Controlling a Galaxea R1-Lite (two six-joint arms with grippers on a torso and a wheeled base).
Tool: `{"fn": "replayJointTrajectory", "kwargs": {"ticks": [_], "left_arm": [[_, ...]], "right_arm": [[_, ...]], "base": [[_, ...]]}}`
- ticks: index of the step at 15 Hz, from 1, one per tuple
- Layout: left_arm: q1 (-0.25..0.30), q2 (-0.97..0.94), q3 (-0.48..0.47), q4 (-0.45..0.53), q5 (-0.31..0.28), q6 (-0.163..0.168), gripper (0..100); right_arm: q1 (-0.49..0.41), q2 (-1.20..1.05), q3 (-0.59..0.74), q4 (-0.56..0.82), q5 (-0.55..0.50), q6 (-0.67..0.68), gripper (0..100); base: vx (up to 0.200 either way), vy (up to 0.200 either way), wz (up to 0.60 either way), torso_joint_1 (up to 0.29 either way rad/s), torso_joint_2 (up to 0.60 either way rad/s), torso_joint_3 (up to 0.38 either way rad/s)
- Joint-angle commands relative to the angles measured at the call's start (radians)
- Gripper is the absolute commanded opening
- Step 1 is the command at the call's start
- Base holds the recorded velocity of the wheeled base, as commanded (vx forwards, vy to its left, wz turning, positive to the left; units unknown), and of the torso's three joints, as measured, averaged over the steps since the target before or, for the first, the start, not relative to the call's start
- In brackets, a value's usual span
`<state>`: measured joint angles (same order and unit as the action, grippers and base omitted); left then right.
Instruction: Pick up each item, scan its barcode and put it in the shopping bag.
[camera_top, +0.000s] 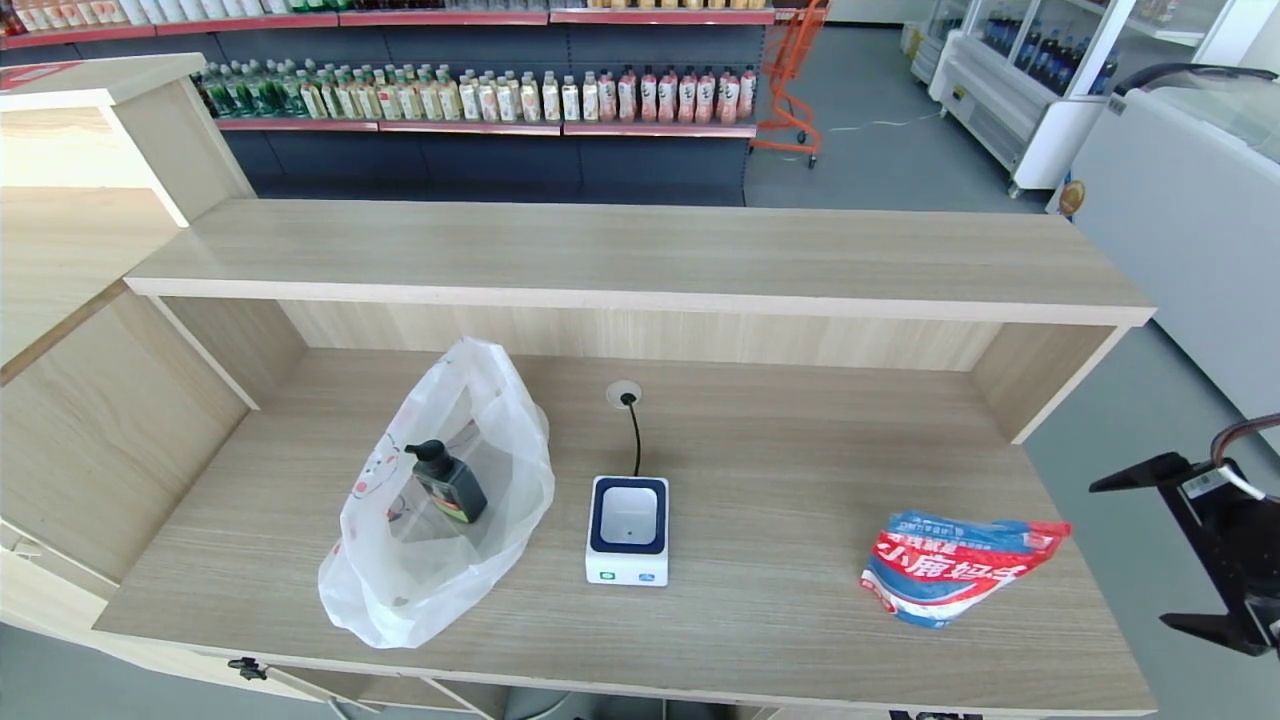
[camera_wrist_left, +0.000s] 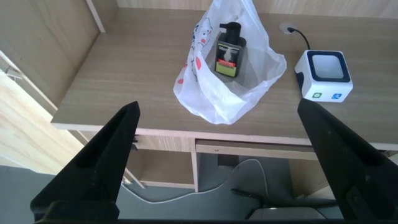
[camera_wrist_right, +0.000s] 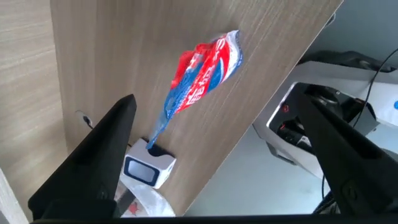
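Currently my left hand (camera_wrist_left: 217, 109) and right hand (camera_top: 1130, 553) hang spread apart beside the pale wooden tabletop (camera_top: 780, 470). I see the dark pump bottle (camera_top: 450, 485) inside the white plastic shopping bag (camera_top: 400, 580), the red-and-blue pouch (camera_top: 955, 565) right of the white scanner (camera_top: 627, 530).

Right gripper (camera_top: 1125, 553) cut off by head view's right edge. Scanner cable (camera_top: 635, 440) vanishes into the table's (camera_top: 800, 480) hole. Far shelf bottles (camera_top: 480, 97) too small to identify.
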<state>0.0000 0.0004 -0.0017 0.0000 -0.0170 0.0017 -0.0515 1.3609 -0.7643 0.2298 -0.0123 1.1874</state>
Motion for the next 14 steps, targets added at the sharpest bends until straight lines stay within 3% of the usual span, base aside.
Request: {"fn": "replayJointTrajectory", "kwargs": {"ticks": [1,8,14], "left_arm": [[0.0,0.0,0.0,0.0,0.0,0.0,100],[0.0,0.0,0.0,0.0,0.0,0.0,100],[0.0,0.0,0.0,0.0,0.0,0.0,100]], "right_arm": [[0.002,0.123,-0.006,-0.069,0.002,-0.002,100],[0.116,0.339,-0.05,-0.133,-0.005,-0.012,100],[0.128,0.466,-0.064,-0.265,-0.008,-0.063,100]], "base": [[0.0,0.0,0.0,0.0,0.0,0.0],[0.0,0.0,0.0,0.0,0.0,0.0],[0.0,0.0,0.0,0.0,0.0,0.0]]}}
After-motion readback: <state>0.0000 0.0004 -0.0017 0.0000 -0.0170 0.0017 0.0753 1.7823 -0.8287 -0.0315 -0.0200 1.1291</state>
